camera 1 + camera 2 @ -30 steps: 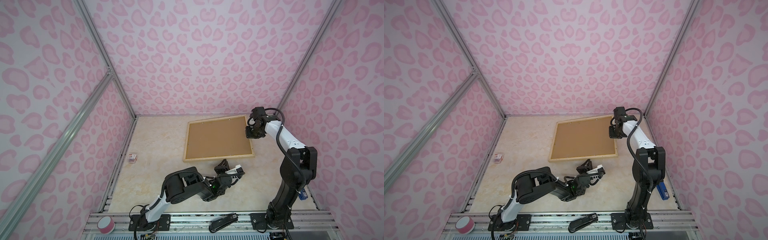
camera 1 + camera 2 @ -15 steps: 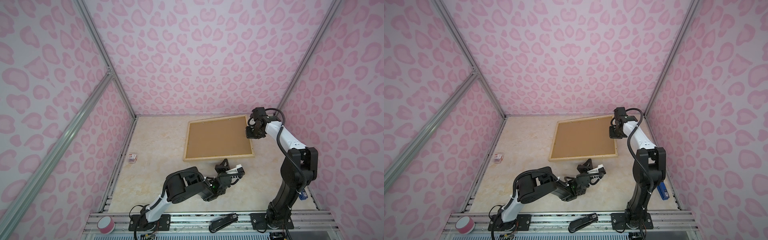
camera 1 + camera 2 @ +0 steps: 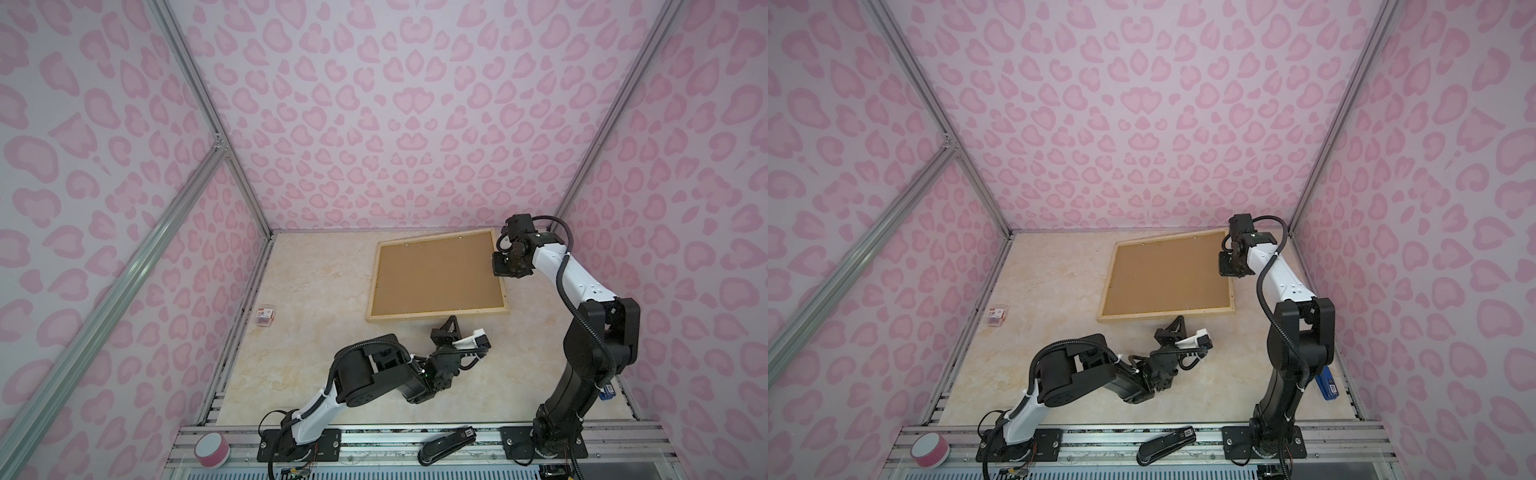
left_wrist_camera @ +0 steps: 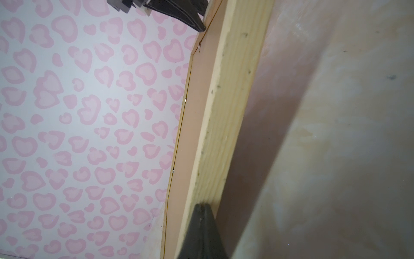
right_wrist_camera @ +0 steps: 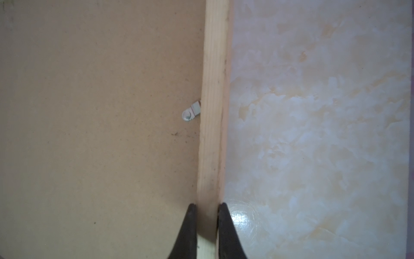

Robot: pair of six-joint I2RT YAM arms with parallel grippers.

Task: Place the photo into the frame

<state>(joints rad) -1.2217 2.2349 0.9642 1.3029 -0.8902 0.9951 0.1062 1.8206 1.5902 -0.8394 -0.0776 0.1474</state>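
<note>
Since a second ago the left gripper (image 3: pixel 452 320) has drawn its fingers together, and they are now pressed tight, the tip set against the frame's (image 3: pixel 436 316) 6 o'clock strip. Nothing else has moved. The right gripper (image 5: pixel 207 205) keeps pinching the 3 o'clock strip, one dark tapered finger on either side of the wood. The frame is made of pale, straight-grained strips, rough and pitted along the outer edge in the left wrist view. It is held up off the worktop, back up, toward 1 o'clock. A matt brown backing board (image 3: pixel 436 274) with a fine fibrous speckle fills it. A small bent metal tab (image 5: pixel 190 113) juts from the strip over the board. The photo shows in no view. The worktop is glossy cream with a cloudy marble pattern and catches a highlight beside the right gripper. A small packet (image 3: pixel 266 316) sits at its 9 o'clock edge. Walls (image 3: pixel 395 124) printed with pink heart-shaped blotches enclose it, joined by aluminium posts (image 3: pixel 208 116).
</note>
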